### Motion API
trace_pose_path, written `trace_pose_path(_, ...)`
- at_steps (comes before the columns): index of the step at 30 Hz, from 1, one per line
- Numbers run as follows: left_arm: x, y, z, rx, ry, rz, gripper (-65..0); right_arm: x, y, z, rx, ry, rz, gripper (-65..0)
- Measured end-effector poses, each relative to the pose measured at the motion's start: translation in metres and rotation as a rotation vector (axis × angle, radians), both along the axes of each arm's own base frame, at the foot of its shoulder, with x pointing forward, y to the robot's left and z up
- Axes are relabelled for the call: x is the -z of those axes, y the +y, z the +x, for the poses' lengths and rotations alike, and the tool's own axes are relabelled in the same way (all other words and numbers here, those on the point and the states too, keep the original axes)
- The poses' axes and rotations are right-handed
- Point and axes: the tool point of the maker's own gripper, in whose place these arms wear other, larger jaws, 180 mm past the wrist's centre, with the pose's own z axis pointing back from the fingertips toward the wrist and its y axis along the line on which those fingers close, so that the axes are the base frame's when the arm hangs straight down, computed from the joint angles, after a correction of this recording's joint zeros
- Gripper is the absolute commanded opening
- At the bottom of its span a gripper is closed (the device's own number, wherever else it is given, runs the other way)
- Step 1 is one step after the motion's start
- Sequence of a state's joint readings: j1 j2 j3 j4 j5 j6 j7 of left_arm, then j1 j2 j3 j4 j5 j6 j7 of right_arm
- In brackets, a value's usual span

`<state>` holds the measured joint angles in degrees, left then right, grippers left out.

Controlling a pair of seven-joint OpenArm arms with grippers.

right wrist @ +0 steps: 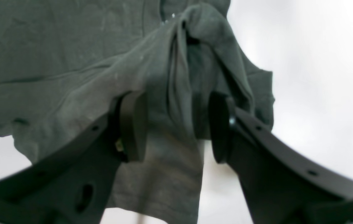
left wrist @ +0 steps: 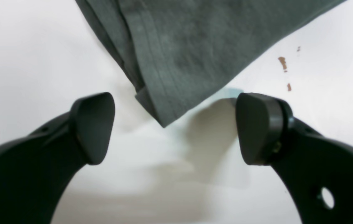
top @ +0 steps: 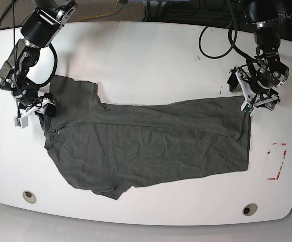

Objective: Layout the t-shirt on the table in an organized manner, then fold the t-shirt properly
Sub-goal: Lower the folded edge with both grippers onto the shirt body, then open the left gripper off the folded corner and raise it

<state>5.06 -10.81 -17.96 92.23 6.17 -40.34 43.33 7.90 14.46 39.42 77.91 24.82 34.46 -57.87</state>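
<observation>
In the base view, the right gripper (top: 46, 114) stands at the left end of the t-shirt (top: 151, 146), near the table (top: 146, 50) edge on that side. Its jaws are about half closed and do not grip the fabric; the right wrist view shows the fabric gathered into a ridge between the two fingers (right wrist: 133, 124), with loose cloth lying on the table below them. The t-shirt lies roughly flat on the middle of the table with its long axis running left to right. The neck and sleeves are at the left end, by the right gripper; one sleeve points toward the far edge and the other toward the near edge. The straight hem forms the right end. The upper part of the body is folded over along a crease that runs the length of the shirt. Wrinkles cover the surface. The left gripper (top: 250, 107) is at the far right corner of the hem. Its jaws stand wide apart and hold nothing; in the left wrist view the hem corner (left wrist: 164, 123) points into the gap between the pads (left wrist: 94, 124) and touches neither. A red tape mark (top: 278, 161) lies on the table to the right of the hem, apart from the cloth.
</observation>
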Motion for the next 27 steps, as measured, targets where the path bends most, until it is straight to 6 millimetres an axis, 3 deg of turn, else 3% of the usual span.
trace_pose_path(7, -0.010, -0.001, 0.014, 0.002, -0.040, -0.004, -19.3, 0.000, 0.000, 0.000, 0.000, 0.000, 0.000, -36.0)
trace_pose_path(18, -0.012, -0.018, 0.022, 0.054, -0.048, -0.009, -24.4, 0.000, 0.000, 0.000, 0.000, 0.000, 0.000, -36.0)
trace_pose_path(27, -0.010, -0.015, 0.019, 0.049, -0.033, 0.001, -25.8, 0.000, 0.000, 0.000, 0.001, -0.001, 0.000, -36.0)
